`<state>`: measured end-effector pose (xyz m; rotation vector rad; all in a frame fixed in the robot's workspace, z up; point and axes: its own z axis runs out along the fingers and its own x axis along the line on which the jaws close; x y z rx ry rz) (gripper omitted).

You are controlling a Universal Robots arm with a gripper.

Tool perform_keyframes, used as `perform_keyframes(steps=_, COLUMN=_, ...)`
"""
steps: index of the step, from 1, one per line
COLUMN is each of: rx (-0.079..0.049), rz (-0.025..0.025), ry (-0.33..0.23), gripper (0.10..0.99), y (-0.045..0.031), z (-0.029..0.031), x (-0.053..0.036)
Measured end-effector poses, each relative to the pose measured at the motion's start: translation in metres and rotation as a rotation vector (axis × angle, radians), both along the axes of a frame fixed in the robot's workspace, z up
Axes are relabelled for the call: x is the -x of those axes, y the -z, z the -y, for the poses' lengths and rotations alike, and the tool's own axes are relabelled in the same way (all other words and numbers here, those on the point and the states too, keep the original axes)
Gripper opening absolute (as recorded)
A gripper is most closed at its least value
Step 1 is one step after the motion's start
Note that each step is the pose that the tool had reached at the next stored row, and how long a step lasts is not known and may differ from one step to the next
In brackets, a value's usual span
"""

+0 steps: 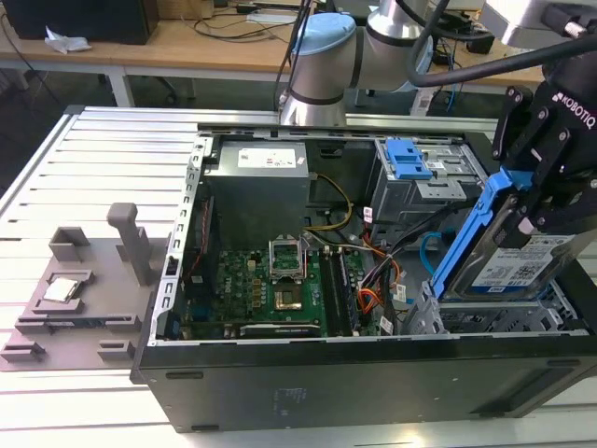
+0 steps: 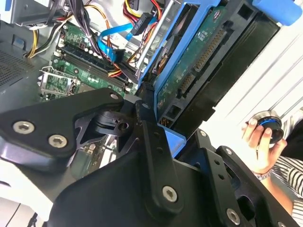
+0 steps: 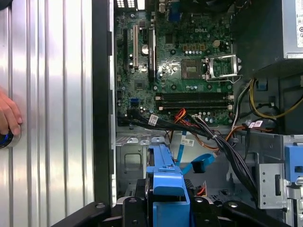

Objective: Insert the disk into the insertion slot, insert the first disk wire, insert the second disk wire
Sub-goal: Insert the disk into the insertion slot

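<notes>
Pinches the disk (image 1: 522, 271) in the gripper (image 1: 541, 219), with fingers pressed tight onto its bright blue carrier frame (image 1: 471, 229). Holds it tilted at the exterior view's right, over the near right corner of the open computer case (image 1: 280, 392), white label turned to the near side. Hangs it just above the insertion slot (image 1: 424, 322), the silver perforated bay, lower edge close to the bay's mouth but not seated inside. Shows the disk's green circuit-board side in the second wrist view, framed in blue and clamped between black fingers (image 2: 150, 142).

Between motherboard (image 3: 189, 61) and bay, among black cables (image 3: 222, 146): the first disk wire (image 3: 180, 114), orange-red; cannot tell where its ends go. Just beside the blue frame, bending in a loop: the second disk wire (image 3: 201, 162), light blue. Farther back in the case: a grey cage with a blue latch tab (image 1: 410, 161).

On the slatted table (image 1: 84, 159) beside the case, well apart from the gripper: a person's hand (image 2: 258, 144), touching a round blue-ringed knob (image 2: 267, 124).
</notes>
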<state>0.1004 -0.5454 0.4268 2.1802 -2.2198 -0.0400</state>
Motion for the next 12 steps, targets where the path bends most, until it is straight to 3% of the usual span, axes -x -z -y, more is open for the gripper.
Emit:
perform_keyframes(steps=5, rx=0.0, rz=0.0, ry=0.0, gripper=0.365, y=0.0119, z=0.0, x=0.0001)
perform_keyframes(steps=12, rx=0.0, rz=0.0, ry=0.0, gripper=0.365, y=0.0226, z=0.0, x=0.0001)
